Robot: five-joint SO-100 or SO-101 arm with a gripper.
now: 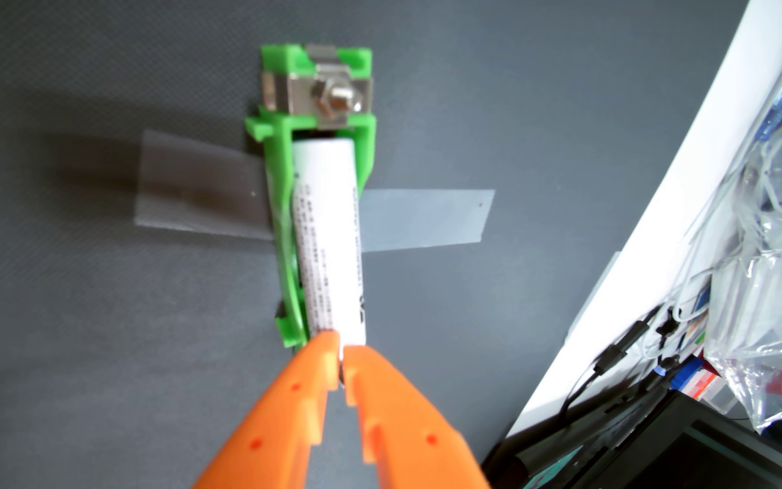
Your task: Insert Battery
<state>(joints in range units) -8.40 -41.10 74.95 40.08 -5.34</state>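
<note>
Your orange jaws are at the near end of the white battery (329, 235), which lies inside the green holder (281, 197) taped to the grey tabletop (97, 329).

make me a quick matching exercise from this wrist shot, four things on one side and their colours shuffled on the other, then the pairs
Things:
1. battery
2. holder
3. gripper
4. tape strip

Colours:
A. orange
B. pale grey, see-through
C. white
D. bright green

Pairs: 1-C, 2-D, 3-A, 4-B

The battery lies along the holder, which is taped to the dark mat. The jaws are nearly together at the battery's near end.
</note>
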